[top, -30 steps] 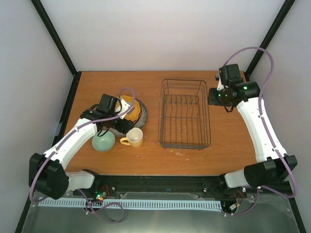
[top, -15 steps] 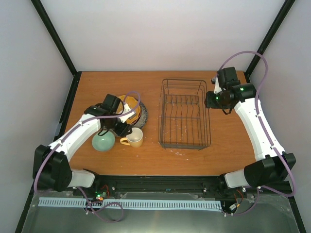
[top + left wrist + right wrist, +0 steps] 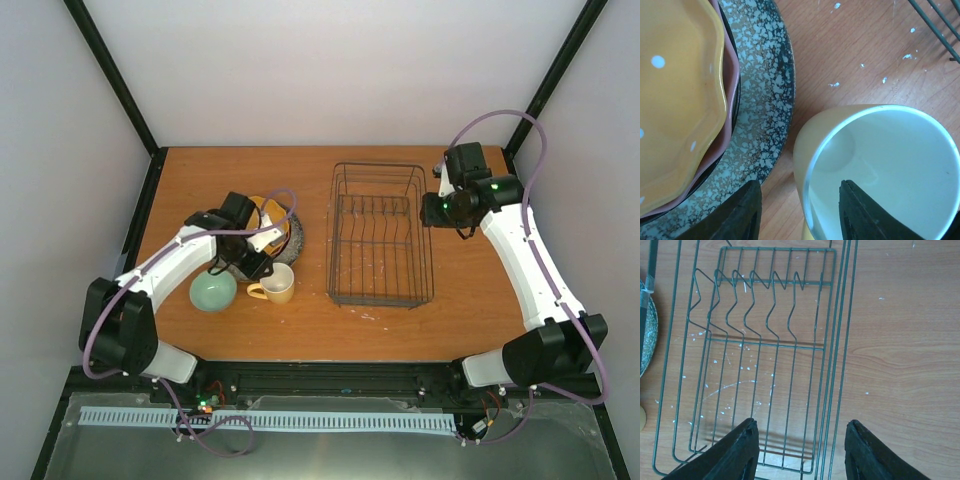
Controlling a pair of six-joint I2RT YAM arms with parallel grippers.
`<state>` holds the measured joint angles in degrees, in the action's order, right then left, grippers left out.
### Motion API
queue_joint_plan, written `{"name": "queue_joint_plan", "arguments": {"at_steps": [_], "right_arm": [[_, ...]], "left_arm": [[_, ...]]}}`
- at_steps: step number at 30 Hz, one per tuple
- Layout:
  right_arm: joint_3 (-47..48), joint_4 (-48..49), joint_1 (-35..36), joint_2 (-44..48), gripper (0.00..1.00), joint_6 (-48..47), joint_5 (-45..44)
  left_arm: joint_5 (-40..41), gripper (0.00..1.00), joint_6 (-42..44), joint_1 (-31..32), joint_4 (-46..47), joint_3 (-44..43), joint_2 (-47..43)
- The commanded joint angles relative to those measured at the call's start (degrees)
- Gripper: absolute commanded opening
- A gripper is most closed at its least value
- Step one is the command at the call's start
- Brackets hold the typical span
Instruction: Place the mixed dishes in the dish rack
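Left end effector (image 3: 799, 184) hangs low over the yellow mug (image 3: 880, 170), its jaws partly apart and straddling the near wall of the mug: one finger stands outside, on the side of the plate stack, the other over the mug's white inside. A gap shows between each finger and the wall, so as far as the wrist view tells it has hold of nothing yet. Right end effector (image 3: 802, 422) hovers over the right side of the dish rack (image 3: 840, 340), jaws about half apart, holding nothing.

By my reading the task is at its very start. The rack sits to the right of centre on the surface (image 3: 480, 300) and holds no dish at all; only bare wires and the wood under them show through it. All six dishes lie to its left. The mug stands upright, just beside the large grey speckled plate (image 3: 765, 100). On that plate rests the dark-rimmed cream-centred plate (image 3: 730, 90), and on top of that a pink scalloped plate, then the orange white-dotted scalloped plate (image 3: 675, 100). The pale green bowl (image 3: 213, 292) sits near the mug, on the side away from the rack.

The step in hand looks like a pinch on the mug's rim; every dish is left to load
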<state>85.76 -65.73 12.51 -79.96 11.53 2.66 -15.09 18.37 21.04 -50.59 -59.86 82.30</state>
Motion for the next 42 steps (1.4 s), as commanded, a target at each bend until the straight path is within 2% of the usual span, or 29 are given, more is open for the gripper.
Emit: {"name": "queue_joint_plan", "arguments": {"at_steps": [1,6,12,22,28,31,33,35,37,38,42], "right_arm": [[-1.0,0.9,0.1,1.4,0.47,-0.5,0.7],[-1.0,0.7,0.1,1.5,0.47,-0.8,0.2],[-1.2,0.7,0.1,1.3,0.47,-0.8,0.4],[-1.1,1.7,0.1,2.3,0.46,0.0,1.3],[-2.0,8.9,0.1,7.8,0.44,1.3,4.4],[-8.0,21.2,0.1,15.3,0.46,1.7,11.5],[-15.8,32.8,0.1,20.8,0.49,4.4,16.9],[-24.2,45.9,0.1,26.6,0.48,8.6,22.7],[-33.0,59.4,0.1,29.7,0.53,16.4,29.1],[-37.2,66.4,0.1,30.1,0.54,21.2,31.9],[-49.8,94.9,2.2,27.2,0.55,37.9,40.6]], "left_arm": [[-1.5,0.42,1.0,0.5,-0.3,-2.7,2.2],[-2.3,0.31,0.9,1.2,-0.6,-3.6,4.6],[-1.4,0.01,0.3,1.6,-1.1,-4.6,5.4],[1.1,0.01,-2.9,1.7,-1.1,-9.5,1.0],[1.3,0.0,-9.2,1.6,9.4,-13.8,-10.8],[-3.0,0.01,-15.0,1.6,22.4,-11.1,-18.3],[-5.9,0.01,-20.8,1.6,34.5,-6.4,-23.1],[-8.8,0.01,-28.0,1.5,46.6,-1.8,-26.4],[-11.9,0.01,-36.1,1.5,57.4,2.3,-27.5],[-12.5,0.01,-42.8,1.5,62.2,4.1,-27.3],[-15.4,0.01,-61.1,1.5,84.4,11.9,-25.1]]}}
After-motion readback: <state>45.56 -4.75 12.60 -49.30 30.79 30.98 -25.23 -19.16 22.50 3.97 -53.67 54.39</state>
